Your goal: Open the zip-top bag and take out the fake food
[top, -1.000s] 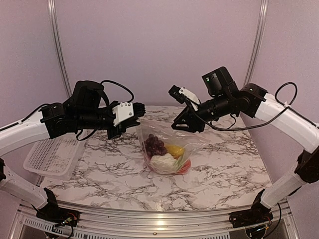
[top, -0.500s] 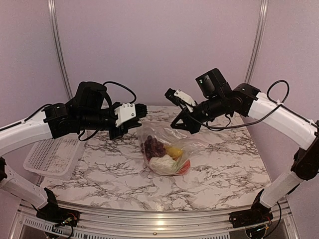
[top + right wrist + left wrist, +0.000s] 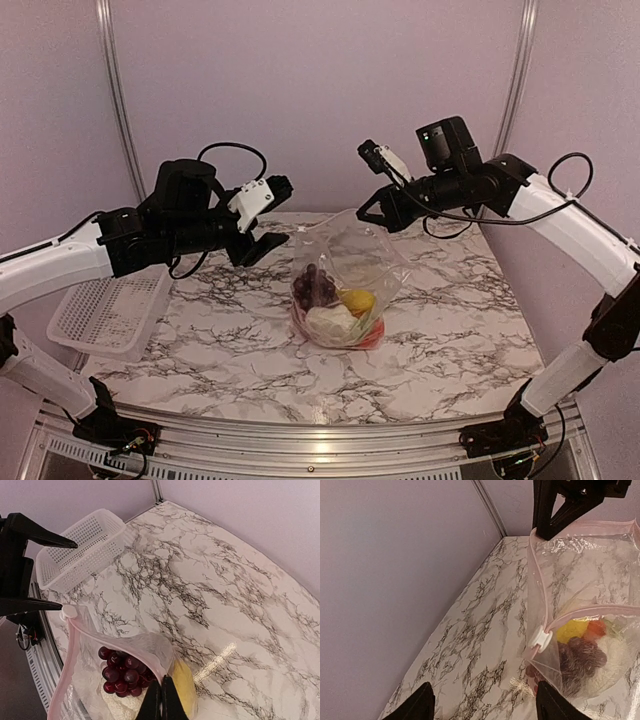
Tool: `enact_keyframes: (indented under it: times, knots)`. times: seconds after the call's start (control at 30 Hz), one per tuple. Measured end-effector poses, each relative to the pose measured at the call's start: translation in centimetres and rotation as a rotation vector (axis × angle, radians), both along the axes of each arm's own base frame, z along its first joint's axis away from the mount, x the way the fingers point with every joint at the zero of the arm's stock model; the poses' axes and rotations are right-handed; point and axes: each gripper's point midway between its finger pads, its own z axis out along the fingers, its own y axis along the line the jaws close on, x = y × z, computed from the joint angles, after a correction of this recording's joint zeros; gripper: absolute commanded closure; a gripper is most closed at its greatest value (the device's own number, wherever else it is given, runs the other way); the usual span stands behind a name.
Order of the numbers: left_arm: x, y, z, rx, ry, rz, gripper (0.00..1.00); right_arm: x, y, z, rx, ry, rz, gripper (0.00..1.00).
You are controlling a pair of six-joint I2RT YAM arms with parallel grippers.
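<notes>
The zip-top bag (image 3: 350, 265) hangs partly lifted over the middle of the table, its mouth fully unzipped and its bottom resting on the marble. My right gripper (image 3: 372, 210) is shut on the pink zip edge (image 3: 125, 650) at the bag's upper right corner. Inside lies the fake food: dark purple grapes (image 3: 119, 671), a yellow piece (image 3: 184, 684), white cauliflower (image 3: 328, 322) and an orange-red piece (image 3: 596, 628). The white slider (image 3: 540, 639) sits on the zip strip. My left gripper (image 3: 285, 212) stands open just left of the bag, touching nothing; its fingers (image 3: 417, 706) frame bare marble.
A white lattice basket (image 3: 105, 315) sits at the table's left edge, also in the right wrist view (image 3: 82, 545). The marble tabletop (image 3: 450, 340) is ringed by pale purple walls, and a metal rail runs along the near edge.
My left gripper has opened and let go of the bag. My right gripper has shut on the bag's zip edge and lifted it up and to the right.
</notes>
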Motion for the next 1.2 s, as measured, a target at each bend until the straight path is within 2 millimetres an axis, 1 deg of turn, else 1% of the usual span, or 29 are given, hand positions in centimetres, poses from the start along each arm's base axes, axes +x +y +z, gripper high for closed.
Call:
enact_keyframes:
  times: [0.07,0.1,0.13,0.17,0.23,0.3,0.4,0.47,0.57,0.63,0.7,0.77,0.8,0.87,0.97,1.1,1.2]
  knots:
    - [1.0,0.6,0.7,-0.064,0.023,0.058,0.19,0.8,-0.6,0.6,0.026,0.001,-0.040,1.00]
    - [1.6,1.0,1.0,-0.092,0.031,0.087,0.13,0.9,-0.7,0.9,0.035,-0.002,-0.051,1.00]
    - [2.2,1.4,1.3,-0.123,0.042,0.115,0.05,1.2,-1.0,1.3,0.045,-0.005,-0.072,1.00]
    - [2.7,1.8,1.5,-0.153,0.055,0.141,0.02,1.3,-1.2,1.6,0.053,-0.006,-0.089,1.00]
    - [3.3,2.4,1.9,-0.215,0.088,0.183,0.01,1.6,-1.7,2.1,0.059,-0.008,-0.131,1.00]
    - [4.6,3.7,2.3,-0.286,0.120,0.269,0.01,2.0,-2.2,2.4,0.063,-0.012,-0.176,1.00]
    - [5.8,5.2,2.4,-0.373,0.178,0.381,0.01,2.7,-3.4,3.3,0.073,-0.023,-0.266,1.00]
    - [6.4,5.7,2.6,-0.420,0.214,0.429,0.01,2.9,-3.8,3.8,0.094,-0.020,-0.304,1.00]
    - [7.0,6.0,2.8,-0.500,0.285,0.470,0.01,3.1,-3.8,4.5,0.144,-0.015,-0.342,1.00]
    - [7.1,6.0,2.7,-0.555,0.352,0.483,0.01,3.5,-3.5,4.0,0.175,-0.008,-0.367,1.00]
    - [7.1,5.7,2.0,-0.597,0.431,0.485,0.01,4.2,-3.2,2.7,0.183,0.007,-0.392,1.00]
    - [7.1,5.3,1.0,-0.629,0.497,0.485,0.01,4.9,-2.5,1.0,0.177,0.030,-0.404,1.00]
    - [6.9,5.1,0.2,-0.642,0.536,0.484,0.01,5.4,-1.7,0.2,0.175,0.042,-0.405,1.00]
    - [6.3,4.7,-1.8,-0.655,0.619,0.485,0.01,6.3,0.6,-1.5,0.175,0.053,-0.388,1.00]
    - [5.3,3.8,-4.8,-0.671,0.743,0.479,0.01,6.7,4.1,-3.4,0.178,0.069,-0.344,1.00]
    - [4.2,3.1,-8.3,-0.692,0.861,0.484,0.03,7.2,7.7,-5.0,0.201,0.096,-0.296,1.00]
    - [3.9,2.8,-10.1,-0.703,0.918,0.502,0.09,7.6,8.9,-5.4,0.218,0.112,-0.284,1.00]
